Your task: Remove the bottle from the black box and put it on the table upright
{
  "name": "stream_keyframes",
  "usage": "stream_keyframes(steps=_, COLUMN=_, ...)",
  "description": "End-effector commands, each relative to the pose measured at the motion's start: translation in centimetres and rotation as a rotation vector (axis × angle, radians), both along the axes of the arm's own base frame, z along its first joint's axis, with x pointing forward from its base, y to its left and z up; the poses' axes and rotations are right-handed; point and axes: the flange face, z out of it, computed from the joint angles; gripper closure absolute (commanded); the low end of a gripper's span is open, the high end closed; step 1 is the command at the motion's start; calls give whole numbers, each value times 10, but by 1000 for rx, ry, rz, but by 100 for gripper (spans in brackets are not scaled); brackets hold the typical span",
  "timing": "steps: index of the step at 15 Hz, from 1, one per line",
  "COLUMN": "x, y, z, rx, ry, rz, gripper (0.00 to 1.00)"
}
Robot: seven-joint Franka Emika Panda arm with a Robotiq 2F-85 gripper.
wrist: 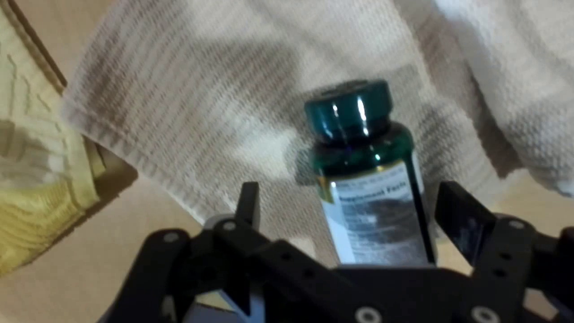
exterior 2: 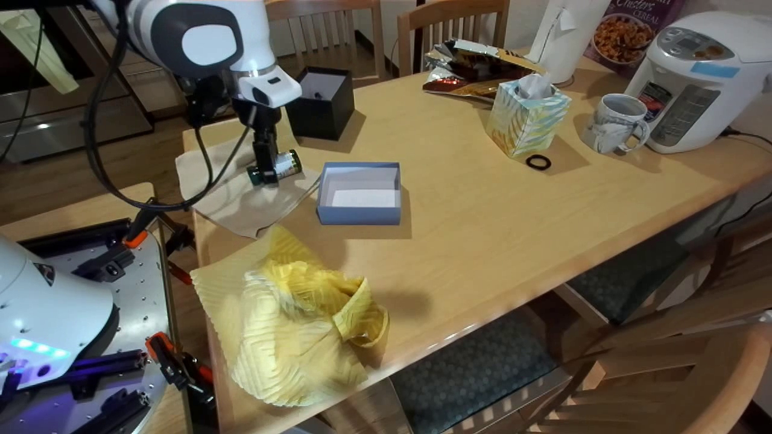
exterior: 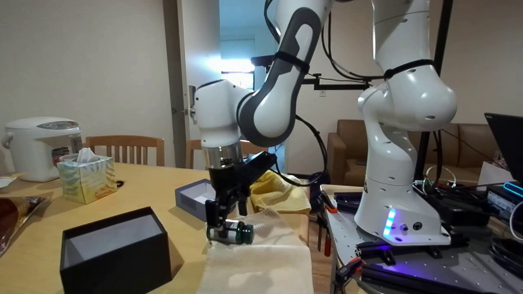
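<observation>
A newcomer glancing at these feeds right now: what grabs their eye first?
Probably the white robot arm, arched over the table in both exterior views, its open gripper straddling the green supplement bottle that lies on its side on the beige cloth. Then the crumpled yellow sheet at the table's near corner in an exterior view, and the open-topped black box at the lower left of an exterior view.
</observation>
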Motion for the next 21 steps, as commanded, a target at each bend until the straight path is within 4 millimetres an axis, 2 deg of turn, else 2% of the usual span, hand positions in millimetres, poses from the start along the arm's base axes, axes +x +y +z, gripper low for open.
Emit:
stream_keyframes(steps=1, x=-34, y=-15, z=2, rx=10, ry=-45, rz=-38, gripper=0)
stream_keyframes(steps=8, x=-45, y=-31, z=-5, rx=9, ry=-71, rz=-1, gripper=0)
stream_keyframes(steps=11, x=-41, y=-32, z=-4, rx=-102, ry=-25, rz=125, gripper=0)
stream_keyframes(steps=18, x=-19, y=-16, z=7, rx=-236, ry=47, rz=395, gripper=0)
stream_keyframes(steps=20, x=-9, y=-8, z=11, rx=-227, ry=-8, rz=397, gripper=0)
stream_keyframes(steps=21, x=-4, y=-3, z=7, rx=-153, ry=-12, rz=386, gripper=0)
